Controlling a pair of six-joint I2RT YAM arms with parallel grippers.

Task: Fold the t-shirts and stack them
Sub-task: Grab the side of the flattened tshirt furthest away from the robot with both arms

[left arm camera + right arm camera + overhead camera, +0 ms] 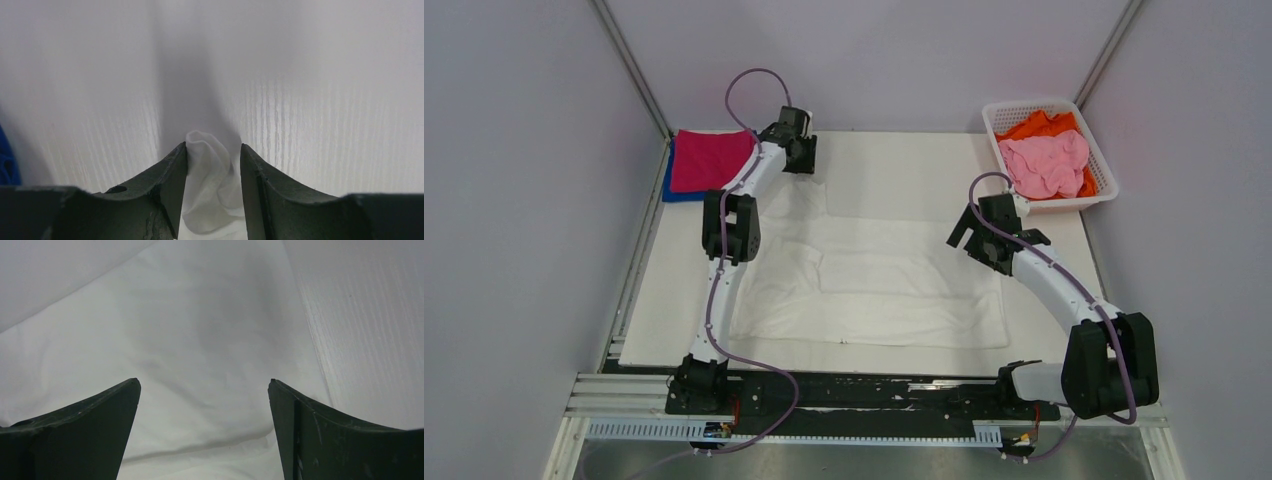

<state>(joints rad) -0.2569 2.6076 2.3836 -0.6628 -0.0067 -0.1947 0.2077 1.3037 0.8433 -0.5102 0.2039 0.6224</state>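
A large white t-shirt (874, 280) lies spread flat across the middle of the table. My left gripper (799, 160) (214, 146) is at its far left corner, jaws half closed around a bunched fold of the white cloth (207, 170). The cloth touches the left finger, and a thin gap shows beside the right one. My right gripper (964, 235) (204, 382) hovers wide open over the shirt's right edge (190, 340), holding nothing. A folded magenta t-shirt (709, 160) lies on a blue t-shirt (667, 185) at the far left.
A white lattice basket (1024, 105) at the far right corner holds a crumpled pink t-shirt (1044, 160) on an orange t-shirt (1039, 125). Grey walls close in the table on three sides. A sliver of blue cloth (6, 160) shows at the left wrist view's edge.
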